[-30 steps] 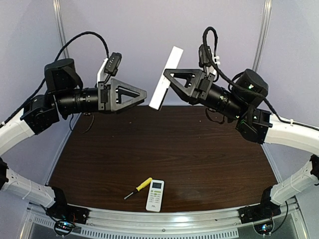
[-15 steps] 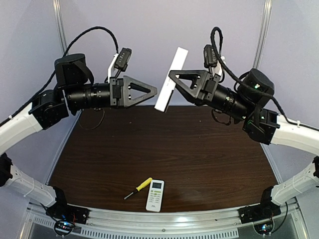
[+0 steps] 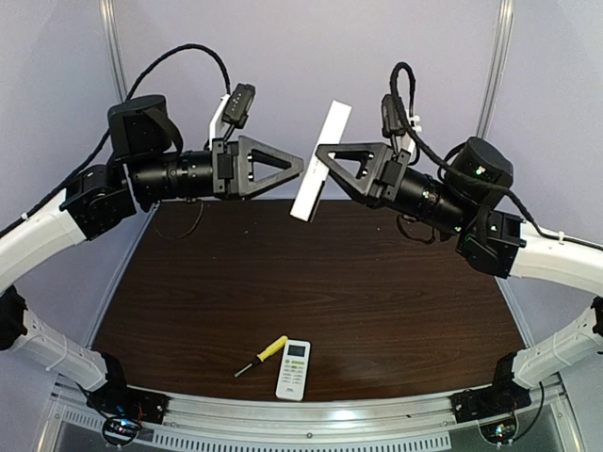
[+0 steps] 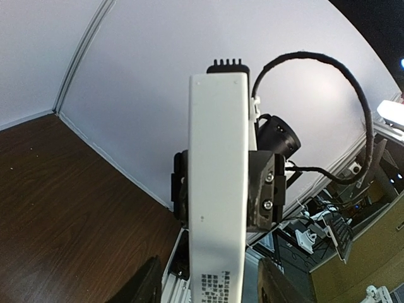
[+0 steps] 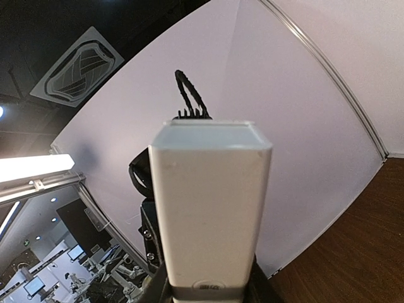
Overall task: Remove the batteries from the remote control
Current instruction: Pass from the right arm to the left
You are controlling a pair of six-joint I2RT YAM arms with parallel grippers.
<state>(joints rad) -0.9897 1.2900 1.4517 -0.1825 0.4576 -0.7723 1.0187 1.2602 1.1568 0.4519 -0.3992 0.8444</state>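
Between the right gripper's (image 3: 318, 153) fingers (image 4: 264, 196), a long white remote (image 3: 328, 130) is being pinched at mid-length, leaning tilted in the air. At its lower end the left gripper (image 3: 302, 168) is hovering, fingers (image 4: 146, 287) spreading either side without touching. Well below both grippers, a small remote (image 3: 294, 368) and a screwdriver (image 3: 264, 354) are lying just beside each other on the table (image 3: 396, 282).

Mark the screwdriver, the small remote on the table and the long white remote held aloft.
screwdriver (image 3: 273, 347): top external view, yellow handle.
small remote (image 3: 293, 369): top external view, middle of body.
long white remote (image 3: 329, 130): top external view, upper half.
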